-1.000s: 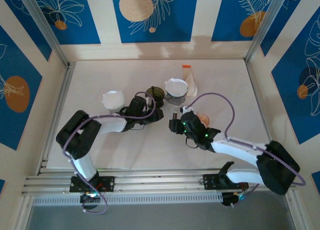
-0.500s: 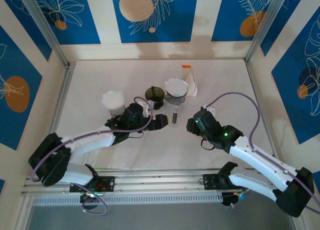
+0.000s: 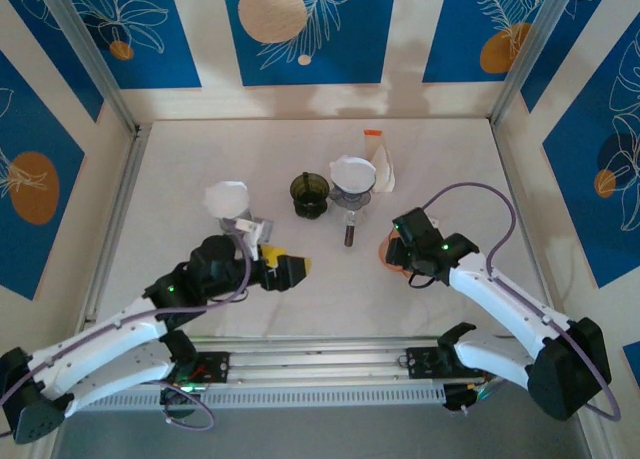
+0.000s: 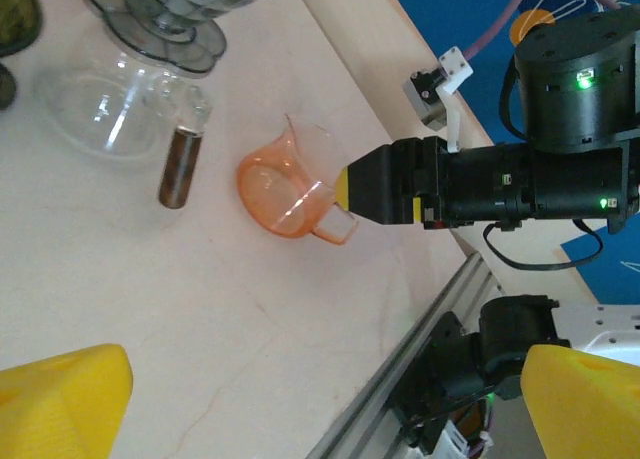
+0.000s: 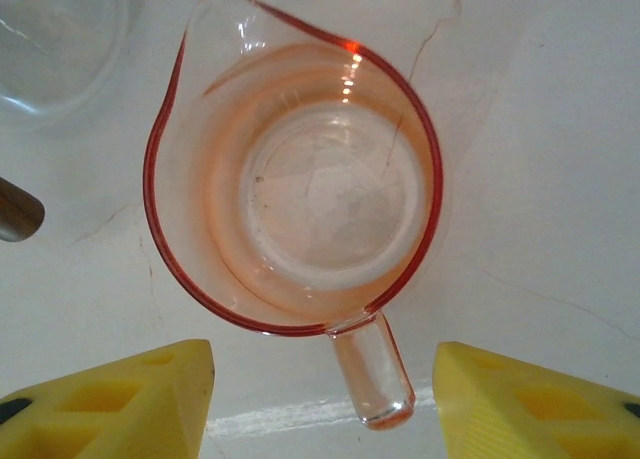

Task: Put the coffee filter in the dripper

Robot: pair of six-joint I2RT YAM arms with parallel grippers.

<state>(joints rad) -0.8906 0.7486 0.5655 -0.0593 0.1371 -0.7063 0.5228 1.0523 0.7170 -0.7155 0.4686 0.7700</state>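
Seemingly the job is still going on: the white paper coffee filter (image 3: 351, 168) sits open inside the grey plastic cone dripper (image 3: 353, 191), which stands atop a clear glass carafe (image 4: 100, 109) (empty, by the look of it) toward 12 o'clock on the pale desk (image 3: 450, 169). A grasp by the right hand seems under way. The left fingers (image 3: 285, 269), at 7 o'clock from the dripper, are spread wide and carry nothing. The right fingers (image 3: 398, 251) stand apart either side of the handle of an empty translucent orange measuring cup (image 5: 300, 179) at 4 o'clock, gripping nothing. Another white paper cone (image 3: 226, 196) rests at 9 o'clock.
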